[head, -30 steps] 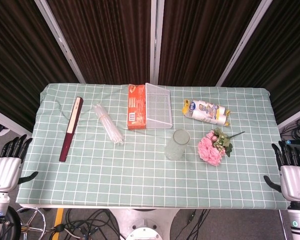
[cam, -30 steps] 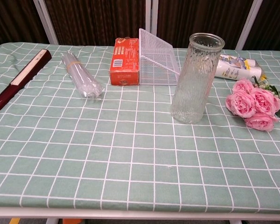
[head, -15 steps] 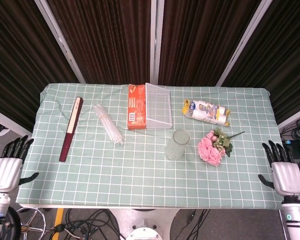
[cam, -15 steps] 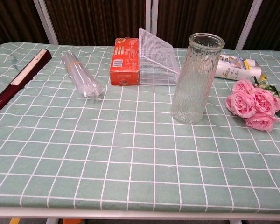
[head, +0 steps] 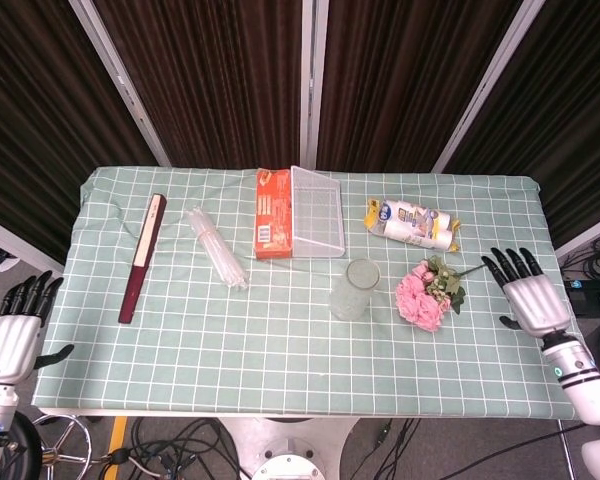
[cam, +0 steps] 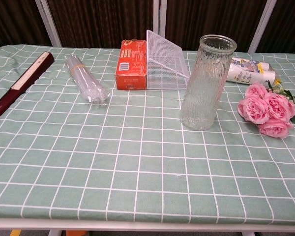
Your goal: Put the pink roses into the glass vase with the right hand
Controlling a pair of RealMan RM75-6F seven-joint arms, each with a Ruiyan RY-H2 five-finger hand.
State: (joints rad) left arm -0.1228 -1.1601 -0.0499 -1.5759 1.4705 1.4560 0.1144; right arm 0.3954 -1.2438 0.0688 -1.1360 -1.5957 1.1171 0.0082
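Observation:
The pink roses (head: 423, 294) (cam: 265, 109) lie flat on the green checked cloth, stems pointing toward the back right. Just left of them the tall ribbed glass vase (head: 352, 290) (cam: 205, 81) stands upright with nothing in it. My right hand (head: 526, 296) hovers over the cloth's right edge, open with fingers spread, a short way right of the roses and apart from them. My left hand (head: 10, 336) hangs open off the table's left front corner. Neither hand shows in the chest view.
An orange box (head: 272, 213) and a white wire basket (head: 316, 211) sit behind the vase. A wrapped white packet (head: 413, 224) lies behind the roses. A clear plastic bundle (head: 216, 247) and a dark folded fan (head: 142, 256) lie at the left.
My right hand has come down from beside the table's right front corner and moved inward and forward over the cloth, toward the roses. The left hand and objects stayed put.

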